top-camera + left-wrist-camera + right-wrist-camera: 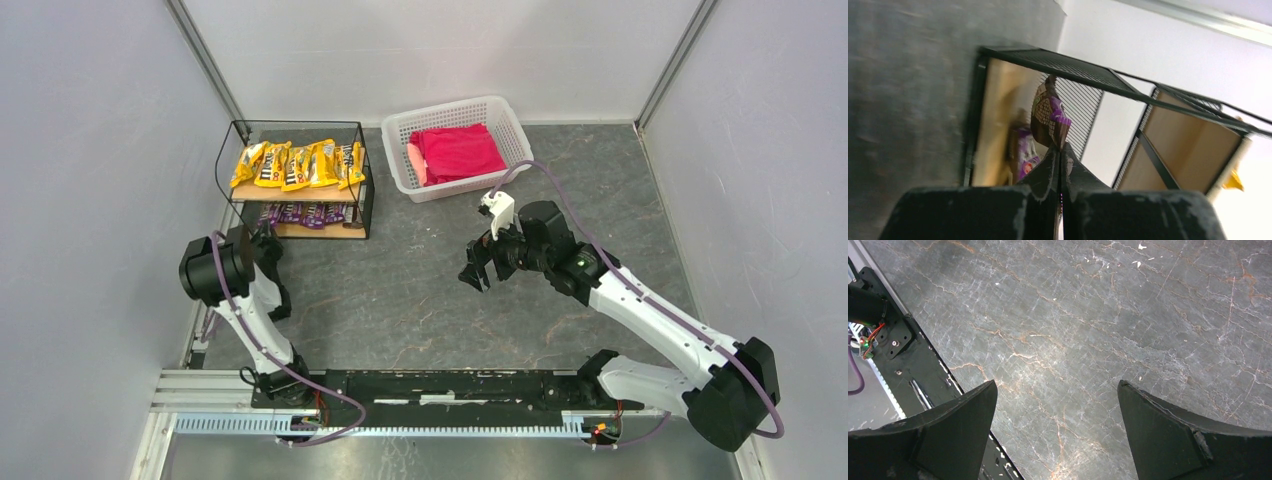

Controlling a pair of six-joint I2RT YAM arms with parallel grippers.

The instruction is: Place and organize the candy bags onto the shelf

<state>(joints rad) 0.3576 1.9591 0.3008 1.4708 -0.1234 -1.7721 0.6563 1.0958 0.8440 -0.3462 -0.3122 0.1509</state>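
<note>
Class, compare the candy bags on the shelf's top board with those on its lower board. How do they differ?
The top-board bags are yellow; the lower-board bags are purple. From overhead the top-board bags show whole, overlapping in a row, while the lower-board bags peek out only at the front edge. Both rows sit on the shelf.

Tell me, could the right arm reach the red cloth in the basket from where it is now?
Probably yes. The right gripper hangs open and empty just in front of the open-topped basket, and the red cloth lies uncovered inside, nothing between them.
</note>
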